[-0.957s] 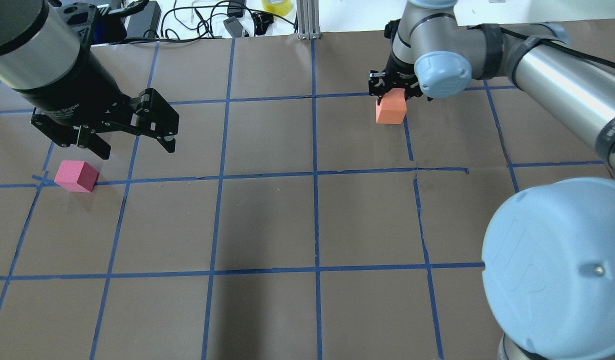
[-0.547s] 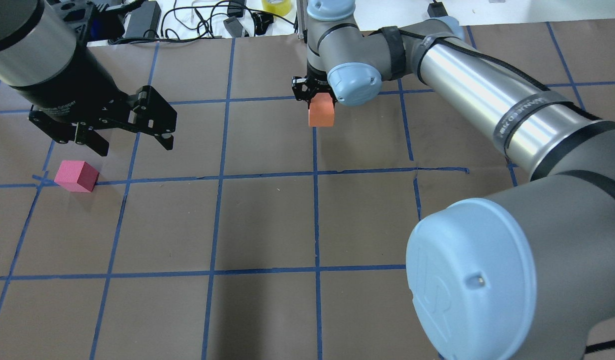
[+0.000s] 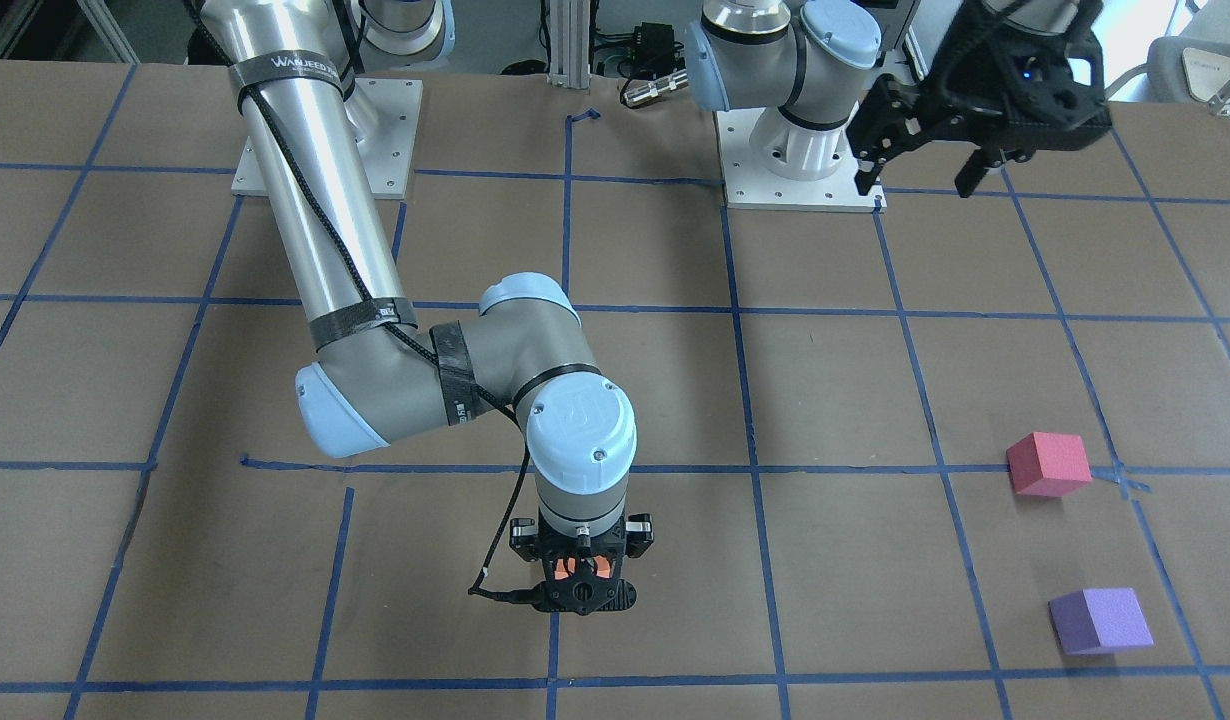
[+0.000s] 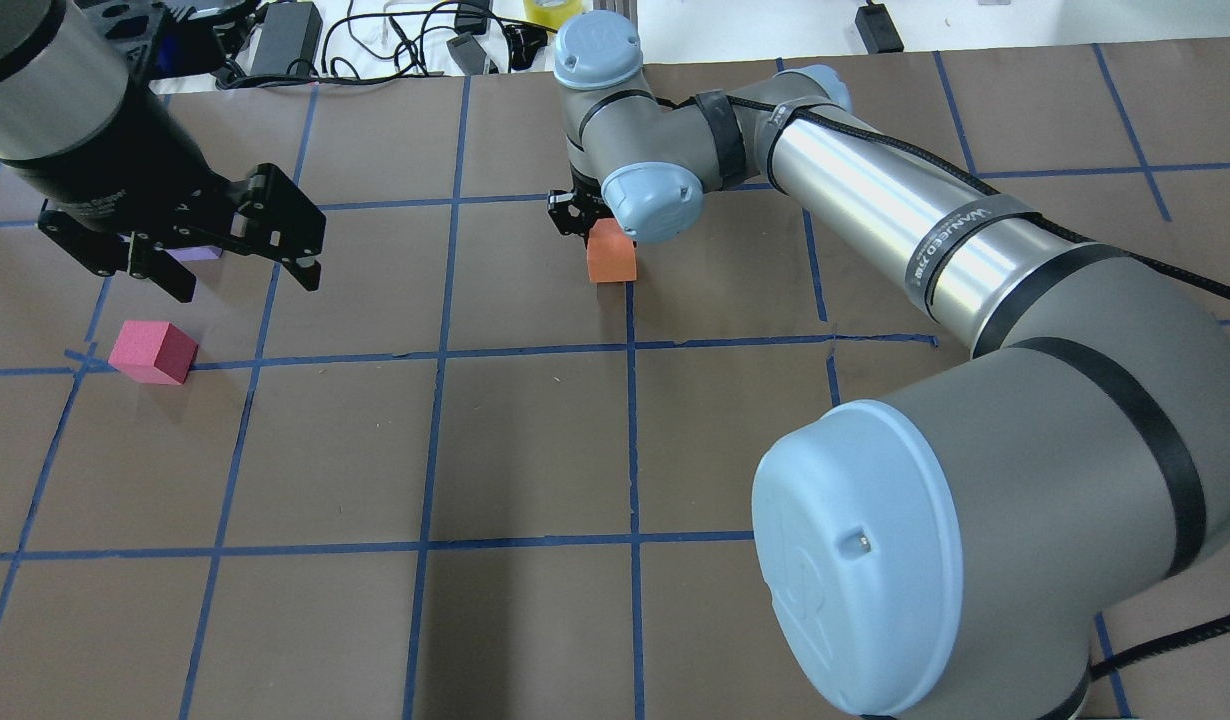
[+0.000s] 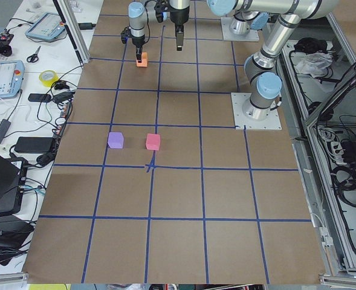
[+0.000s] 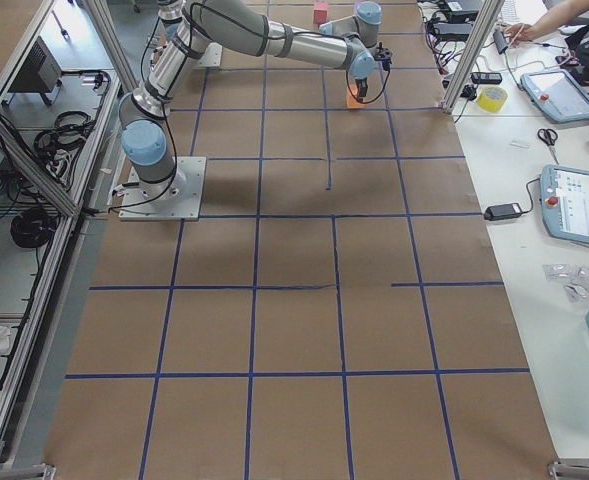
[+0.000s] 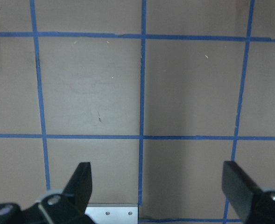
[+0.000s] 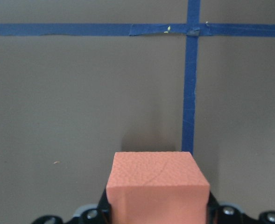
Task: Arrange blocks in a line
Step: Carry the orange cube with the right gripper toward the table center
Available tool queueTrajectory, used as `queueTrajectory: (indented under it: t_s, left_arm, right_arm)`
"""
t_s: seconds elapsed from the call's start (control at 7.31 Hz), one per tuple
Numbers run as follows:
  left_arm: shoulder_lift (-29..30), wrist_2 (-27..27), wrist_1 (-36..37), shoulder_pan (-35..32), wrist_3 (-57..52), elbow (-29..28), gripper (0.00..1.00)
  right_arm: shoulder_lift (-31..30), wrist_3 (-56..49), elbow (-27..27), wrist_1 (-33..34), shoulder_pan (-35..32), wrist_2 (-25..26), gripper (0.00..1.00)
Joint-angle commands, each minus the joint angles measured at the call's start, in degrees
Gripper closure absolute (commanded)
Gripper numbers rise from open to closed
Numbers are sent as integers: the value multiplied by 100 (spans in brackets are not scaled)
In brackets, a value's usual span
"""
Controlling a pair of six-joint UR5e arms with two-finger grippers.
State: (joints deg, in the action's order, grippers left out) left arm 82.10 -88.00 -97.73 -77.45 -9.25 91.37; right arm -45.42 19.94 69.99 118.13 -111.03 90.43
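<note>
The orange cube (image 4: 611, 262) is clamped by the right gripper (image 3: 582, 578). The left gripper (image 4: 245, 290) is spread wide, with nothing held.

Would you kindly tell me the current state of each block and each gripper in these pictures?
orange block: clamped in the right gripper, apparently just off the table.
pink block: lying free on the table, untouched.
purple block: lying free on the table, near the pink block but apart from it.
left gripper: open, empty, raised above the table.
right gripper: shut on the orange block.
</note>
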Motion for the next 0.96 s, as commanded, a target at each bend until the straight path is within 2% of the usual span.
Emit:
queueTrajectory:
  t_s: [0.0, 0.14, 0.27, 0.68, 0.82]
  left_arm:
    - [43, 3, 60, 862, -1232, 144, 0]
    - [104, 2, 78, 1063, -1393, 197, 0]
    - [252, 20, 357, 1300, -1508, 258, 0]
    - [901, 37, 1778, 1584, -2080, 364, 0]
    - [1191, 63, 2270, 1584, -2089, 356, 0]
  right_arm:
    - [77, 36, -3, 8, -51, 9, 94]
    - [78, 27, -3, 69, -51, 9, 51]
    - [69, 1, -3, 279, -60, -8, 1]
    - [-167, 36, 5, 115, -139, 18, 0]
    - [-456, 36, 6, -243, -121, 44, 0]
